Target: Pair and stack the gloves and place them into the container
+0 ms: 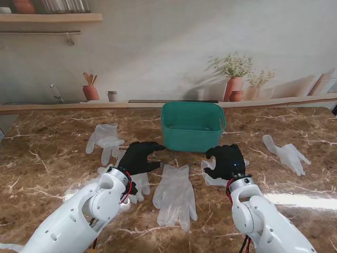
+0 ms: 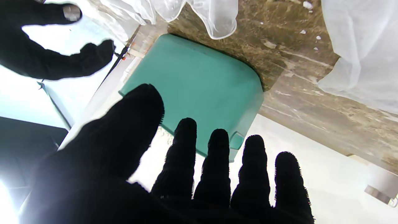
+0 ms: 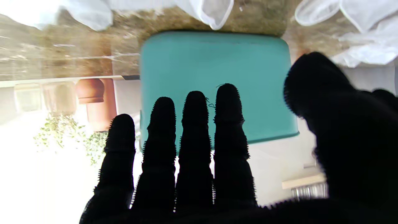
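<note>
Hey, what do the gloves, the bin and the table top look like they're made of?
Gloves: thin, see-through white film that wrinkles and lies limp, probably disposable plastic or vinyl.
Bin: smooth, matte teal walls with rounded corners, likely moulded plastic.
Table top: glossy brown with pale veins and glare, marble or a marble-look surface.

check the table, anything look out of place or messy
Nothing looks damaged or spilled. The translucent white disposable gloves lie scattered and unpaired on the brown marble table: one far left, one under each black hand, one in the middle, one far right. The teal plastic container stands upright, with no glove visible inside.
</note>
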